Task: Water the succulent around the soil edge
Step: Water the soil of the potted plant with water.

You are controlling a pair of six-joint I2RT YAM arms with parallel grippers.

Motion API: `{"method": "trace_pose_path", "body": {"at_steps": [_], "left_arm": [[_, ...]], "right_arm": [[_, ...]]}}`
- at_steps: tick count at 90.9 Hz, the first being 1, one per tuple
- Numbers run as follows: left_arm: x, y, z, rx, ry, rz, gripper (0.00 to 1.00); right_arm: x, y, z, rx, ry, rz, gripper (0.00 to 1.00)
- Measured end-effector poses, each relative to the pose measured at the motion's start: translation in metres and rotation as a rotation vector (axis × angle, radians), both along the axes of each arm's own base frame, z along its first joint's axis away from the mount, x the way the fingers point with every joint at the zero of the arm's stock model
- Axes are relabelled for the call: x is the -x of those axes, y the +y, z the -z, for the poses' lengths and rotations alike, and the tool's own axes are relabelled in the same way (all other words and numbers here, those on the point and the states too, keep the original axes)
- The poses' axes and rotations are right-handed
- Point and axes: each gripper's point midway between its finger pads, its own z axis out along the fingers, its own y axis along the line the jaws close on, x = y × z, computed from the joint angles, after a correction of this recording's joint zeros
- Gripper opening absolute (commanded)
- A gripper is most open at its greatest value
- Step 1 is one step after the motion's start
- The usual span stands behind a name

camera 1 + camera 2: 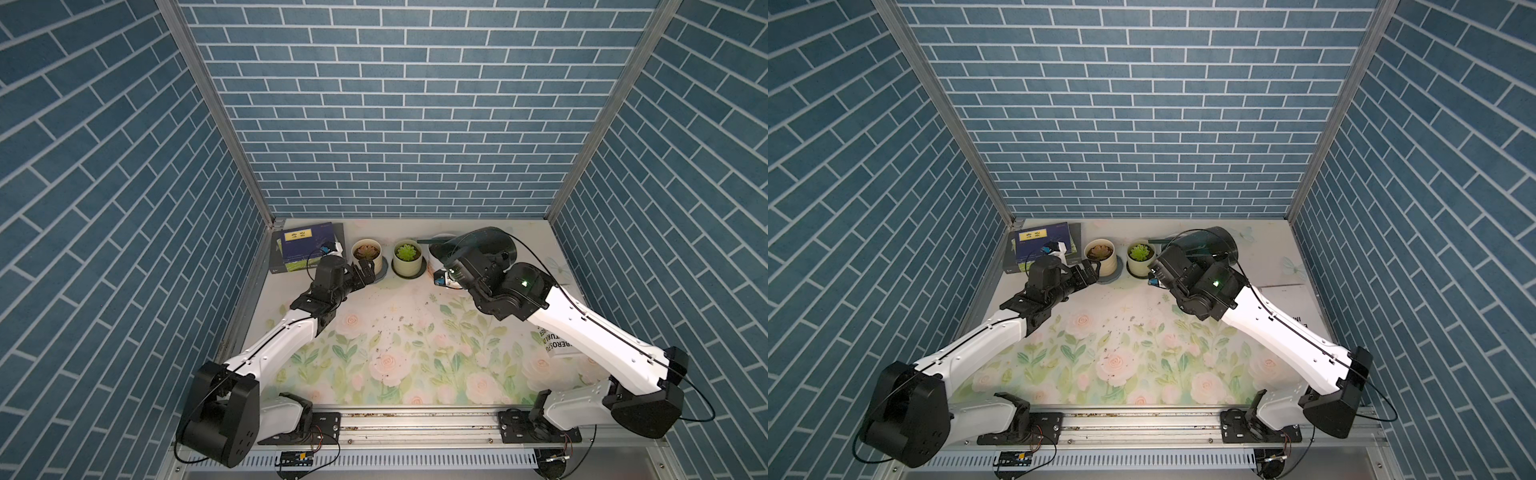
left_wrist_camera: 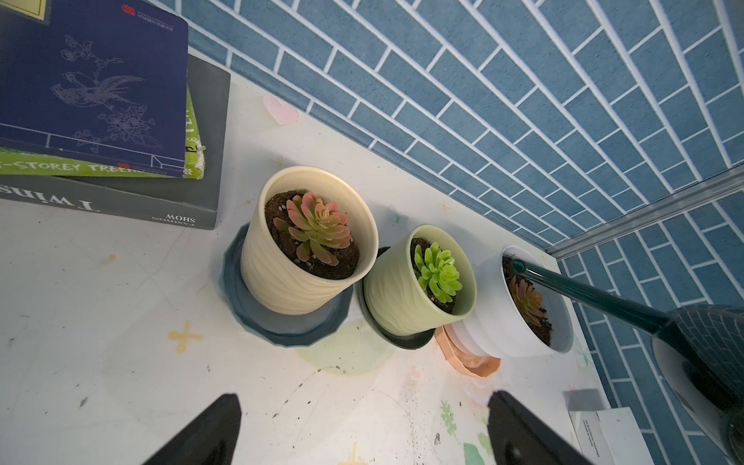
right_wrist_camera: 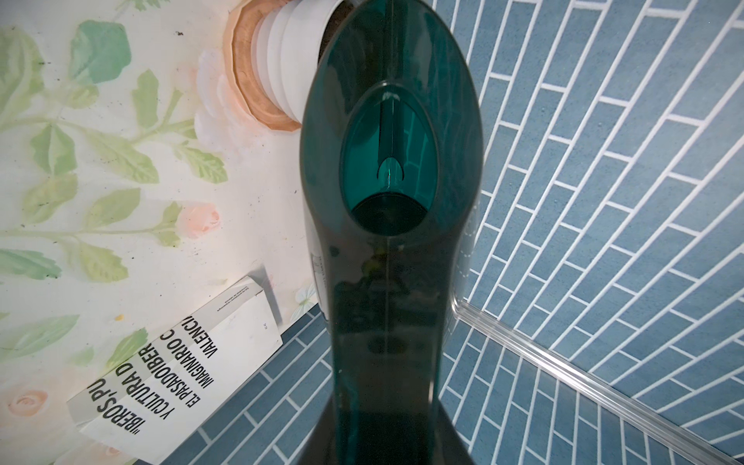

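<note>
Left wrist view: the watering can, clamped in the closed right gripper, tilts its spout tip over the soil rim of the white pot by the worktop's back edge

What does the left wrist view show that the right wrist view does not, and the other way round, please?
Only the left wrist view shows the cream pot, the green pot, the stacked books, the open left pincer, and the spout tip at the soil edge beside the white pot's succulent. Only the right wrist view shows the watering can's fill opening and the white book's bold title. Both show the white pot, its peach saucer and the watering can.
</note>
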Motion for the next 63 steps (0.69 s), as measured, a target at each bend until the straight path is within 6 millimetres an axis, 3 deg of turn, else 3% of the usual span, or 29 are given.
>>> {"method": "trace_pose_path", "body": {"at_steps": [28, 63], "left_arm": [[0.0, 0.0, 0.0, 0.007, 0.003, -0.004, 1.0], [0.0, 0.002, 0.002, 0.009, 0.002, -0.009, 1.0]], "right_arm": [[0.014, 0.004, 0.013, -0.003, 0.055, -0.052, 0.0], [0.012, 0.021, 0.009, 0.024, 0.034, -0.131, 0.0]]}}
